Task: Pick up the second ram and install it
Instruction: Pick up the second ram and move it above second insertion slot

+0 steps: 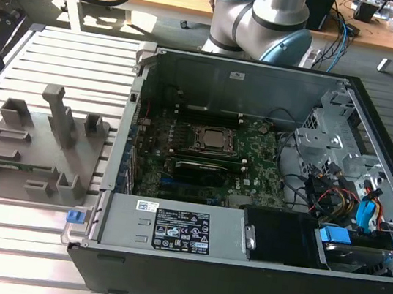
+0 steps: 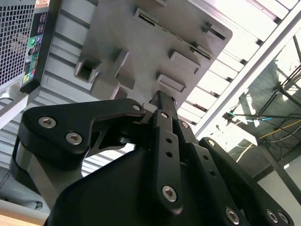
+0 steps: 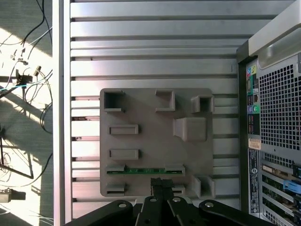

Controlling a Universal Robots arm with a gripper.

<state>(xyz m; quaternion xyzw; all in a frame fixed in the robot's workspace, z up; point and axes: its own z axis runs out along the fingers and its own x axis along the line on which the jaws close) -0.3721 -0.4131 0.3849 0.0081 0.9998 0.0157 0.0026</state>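
The second ram [image 3: 145, 171] is a narrow green strip lying in a slot of the grey holder tray [image 3: 150, 136], between two end blocks. In the exterior view the ram [image 1: 18, 163] shows as a thin green line near the tray's front. My gripper [image 3: 161, 182] hangs well above the tray, fingers pressed together with nothing between them, and its tips line up close to the ram's middle. In the second wrist view the gripper [image 2: 162, 98] points down at the tray [image 2: 141, 42].
The open computer case [image 1: 237, 271] stands on the exterior view's right of the tray [image 1: 41, 146], with the motherboard [image 1: 251, 177], CPU socket [image 1: 212, 140] and memory slots [image 1: 197, 168] inside. The slatted metal table [image 3: 155, 47] surrounds the tray. Cables lie on the floor [image 3: 23, 70].
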